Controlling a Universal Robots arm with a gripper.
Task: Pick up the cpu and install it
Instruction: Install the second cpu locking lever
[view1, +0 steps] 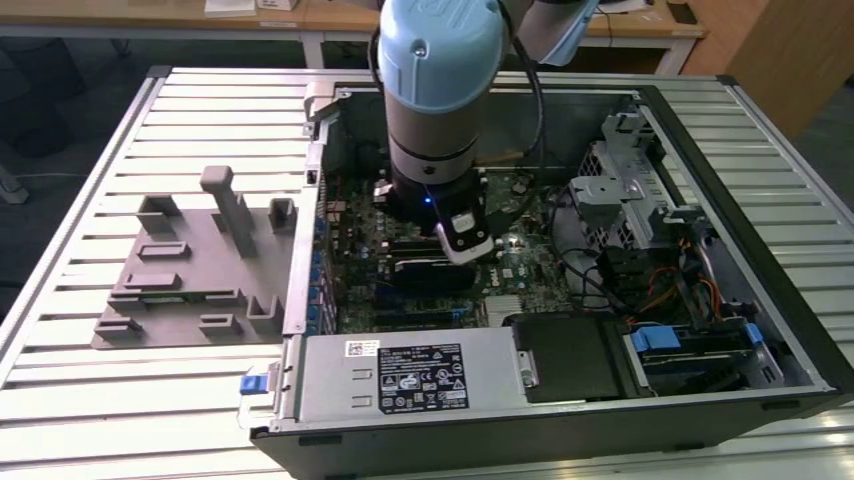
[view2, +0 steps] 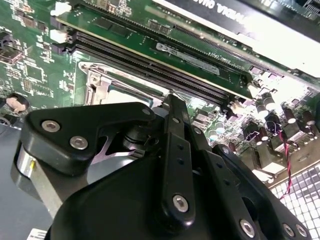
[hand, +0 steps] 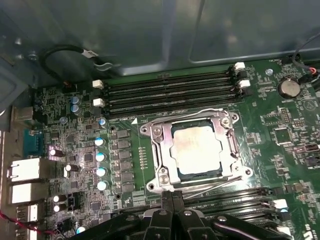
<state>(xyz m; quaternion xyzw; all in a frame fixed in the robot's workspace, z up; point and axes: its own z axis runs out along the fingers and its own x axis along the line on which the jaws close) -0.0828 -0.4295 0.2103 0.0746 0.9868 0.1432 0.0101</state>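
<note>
First wrist view: the cpu (hand: 196, 149) is seated in the metal socket frame (hand: 156, 150) on the motherboard (hand: 80, 160), between the memory slots (hand: 170, 90). The gripper (hand: 172, 197) is positioned just above the socket edge, fingers closed together with nothing held

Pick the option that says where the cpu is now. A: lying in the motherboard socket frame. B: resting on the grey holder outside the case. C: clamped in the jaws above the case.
A: in the first wrist view the cpu lies flat inside the metal socket frame on the motherboard.
</note>
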